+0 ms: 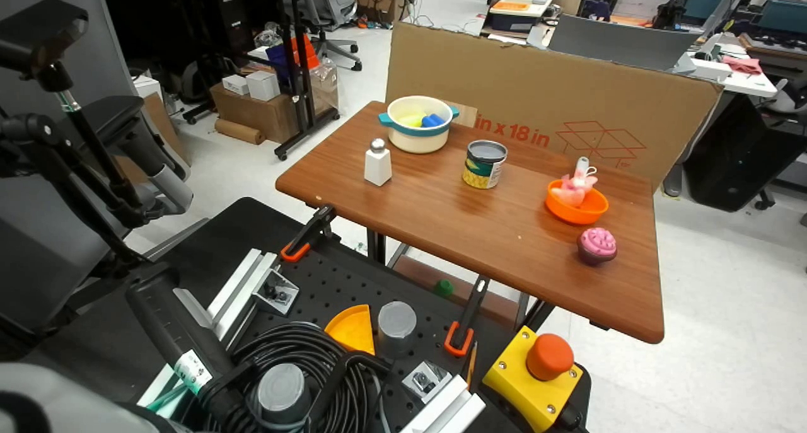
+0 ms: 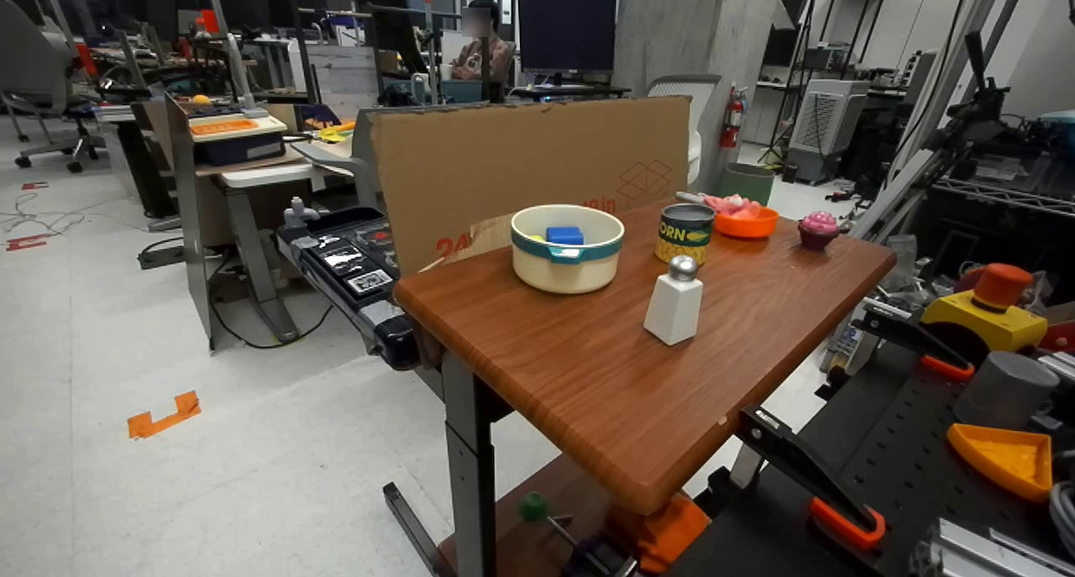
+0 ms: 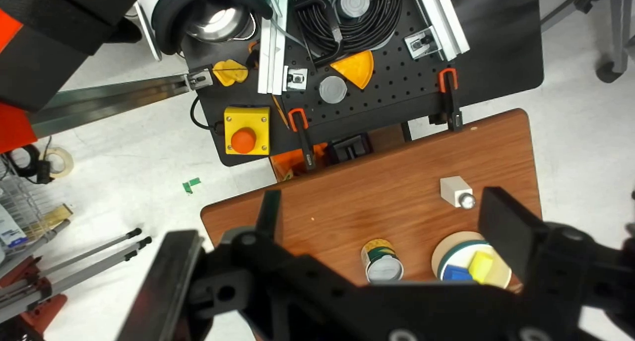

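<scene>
Only the wrist view shows my gripper [image 3: 382,201]; its fingers stand wide apart, nothing between them, high above the table. Below, a corn can [image 1: 485,164] stands upright near the table's middle. To its left in an exterior view are a white shaker with a silver top [image 1: 377,165] and a cream pot with a teal band [image 2: 564,273]. A blue block [image 3: 455,273] and a yellow block [image 3: 480,266] lie in the pot, partly covered by my right finger in the wrist view. An orange bowl [image 1: 577,213] holds a pink toy [image 1: 572,190]. A pink-topped cupcake [image 1: 597,246] sits beside it.
A cardboard panel [image 1: 536,86] stands along the wooden table's [image 1: 435,212] far edge. Two clamps, one a black clamp [image 1: 463,319], grip the near edge from the black pegboard [image 3: 397,83]. That board carries a yellow emergency-stop box [image 1: 533,376] and coiled cable [image 1: 315,363].
</scene>
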